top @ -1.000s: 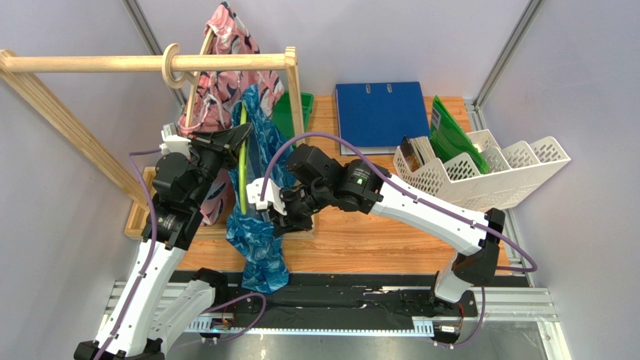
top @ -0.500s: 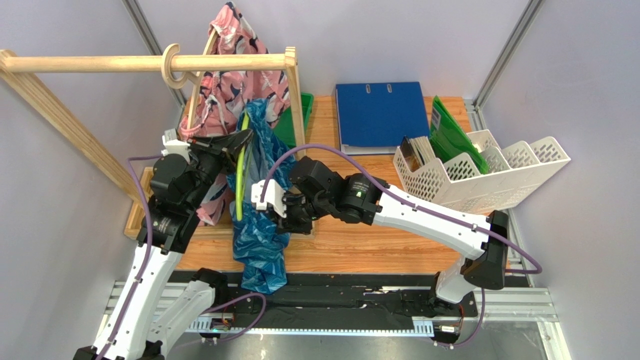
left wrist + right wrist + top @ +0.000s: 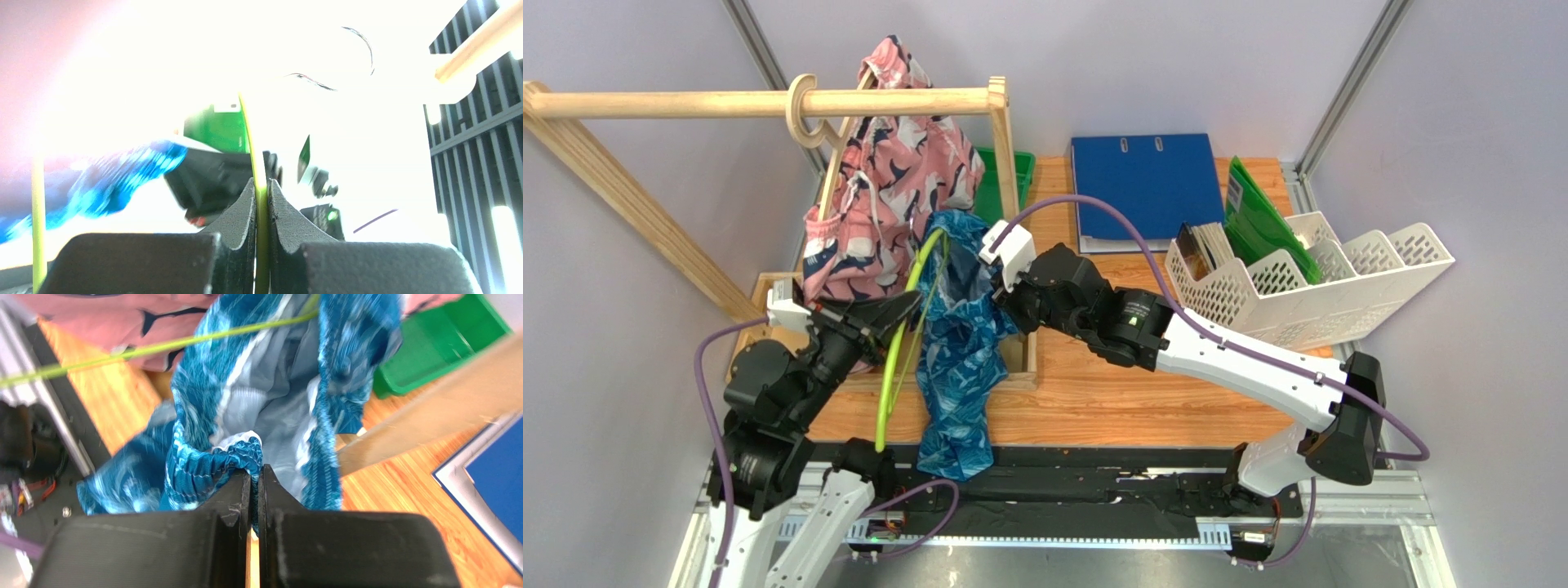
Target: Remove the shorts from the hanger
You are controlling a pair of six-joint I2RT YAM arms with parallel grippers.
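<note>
Top view first: two pairs of shorts, two hangers, two arms, plus one binder [image 3: 1140,190], one white rack [image 3: 1308,282] and one green bin [image 3: 995,184] at the back. The pink shorts [image 3: 879,202] hang on the wood hanger [image 3: 824,153], which is hooked over the rail [image 3: 670,104]. The blue shorts [image 3: 959,355] are bunched on the far end of the green hanger [image 3: 891,355], just beside the pink pair, and their lower end drapes over the near edge of the tabletop [image 3: 1112,392]. The left end effector [image 3: 891,321] is at the green hanger and the right end effector [image 3: 987,292] is at the top of the blue shorts. There's bare wood between the right arm and the rack, and pale purple walls box it all in. Left wrist view is badly blown out, but the left end effector [image 3: 260,184] is clearly pinched tight on the thin green hanger [image 3: 250,135], with a bit of blue shorts [image 3: 123,177] off to the left. Right wrist view: the right end effector [image 3: 251,474] is clamped on the gathered waistband of the blue shorts [image 3: 245,404], the hanger wire [image 3: 153,349] runs into the top of the bunch, and the pink shorts [image 3: 123,312] sit behind.
</note>
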